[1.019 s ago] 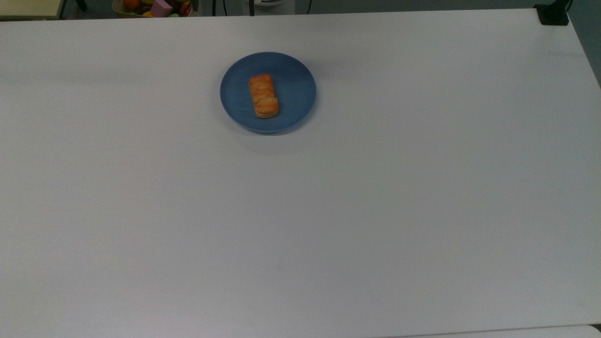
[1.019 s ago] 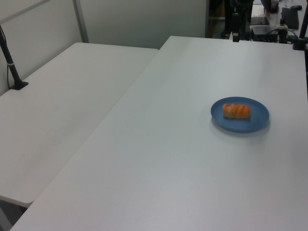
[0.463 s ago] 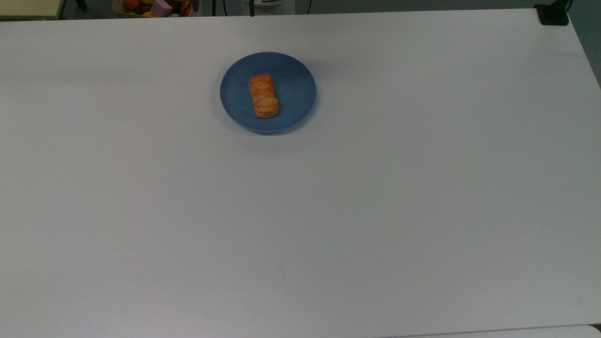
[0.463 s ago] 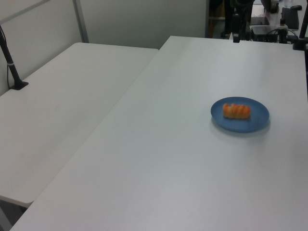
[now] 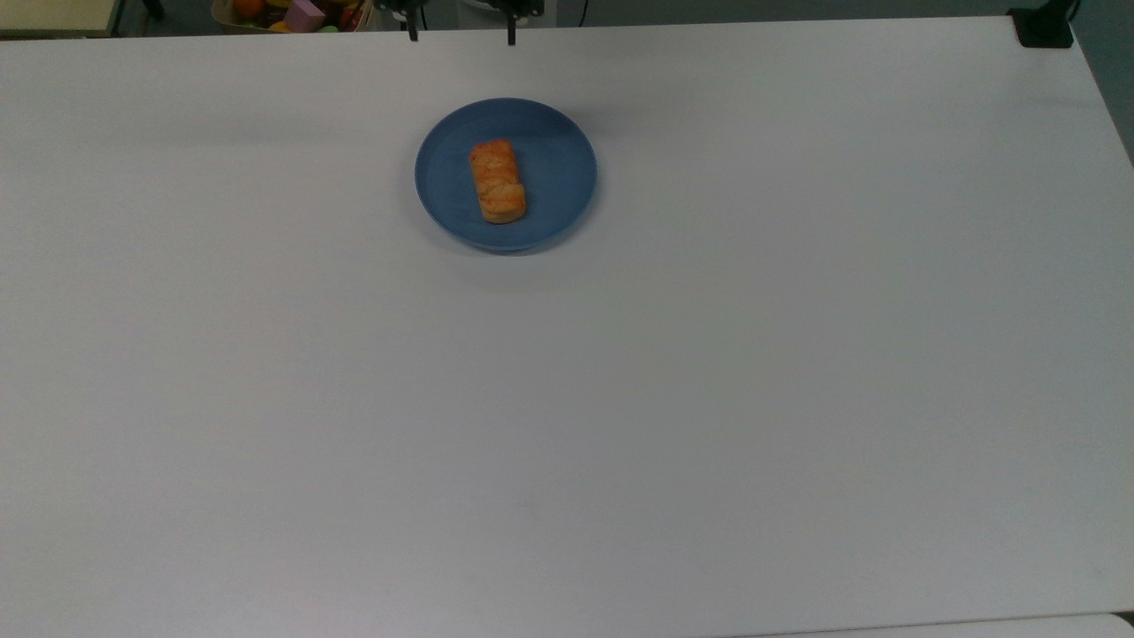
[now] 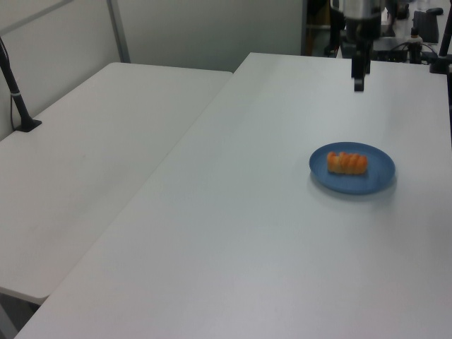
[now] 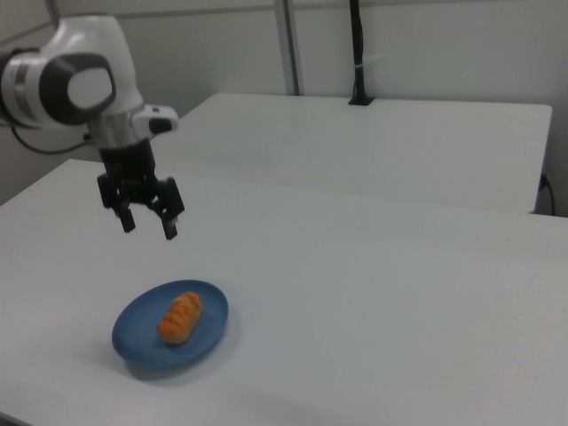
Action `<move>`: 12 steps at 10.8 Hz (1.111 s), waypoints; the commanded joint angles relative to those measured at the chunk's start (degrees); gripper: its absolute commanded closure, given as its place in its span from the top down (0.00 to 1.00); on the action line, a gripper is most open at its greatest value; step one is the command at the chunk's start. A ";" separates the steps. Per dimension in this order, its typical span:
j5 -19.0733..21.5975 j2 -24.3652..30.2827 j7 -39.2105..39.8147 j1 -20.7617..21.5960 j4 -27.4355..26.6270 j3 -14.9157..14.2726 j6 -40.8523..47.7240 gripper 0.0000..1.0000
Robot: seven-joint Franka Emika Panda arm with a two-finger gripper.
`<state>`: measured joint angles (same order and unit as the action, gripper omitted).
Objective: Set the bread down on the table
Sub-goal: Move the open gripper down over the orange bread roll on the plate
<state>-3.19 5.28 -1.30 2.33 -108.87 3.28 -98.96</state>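
Bread (image 7: 180,317) lay on blue plate (image 7: 133,342), not yet on worktop (image 7: 399,302). Claw (image 7: 149,225) hung above, spread wide, empty. Best lowered squarely astride the loaf's narrow width, closed gently.

A second white table (image 6: 92,141) stands flush beside the main one, on the left view's left. A black pole (image 7: 357,53) is clamped at its far edge in the right view. Pale partition walls (image 6: 205,32) with metal uprights stand behind. A bin of colourful toys (image 5: 297,13) sits beyond the top view's far edge.
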 commanded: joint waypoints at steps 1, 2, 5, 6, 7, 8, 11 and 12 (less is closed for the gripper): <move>0.46 2.72 -1.59 1.19 -12.03 -0.29 -11.13 1.00; 0.46 2.37 -1.60 1.19 -15.02 -0.29 -15.25 1.00; 0.46 0.00 -1.60 1.19 -20.05 -0.29 -25.03 1.00; 0.46 -1.14 -1.60 1.19 -20.84 -0.29 -27.66 1.00; 0.46 -2.89 -1.60 1.28 -21.81 -0.29 -31.60 1.00; 0.46 -3.86 -1.60 1.89 -22.08 -0.29 -33.12 1.00; 0.46 -7.11 -1.60 2.60 -22.26 -0.29 -36.29 1.00; 0.38 -7.82 -1.60 2.60 -22.26 -0.29 -37.00 1.00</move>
<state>-3.19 -1.43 -2.07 4.19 -130.18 3.28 -132.86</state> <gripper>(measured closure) 0.000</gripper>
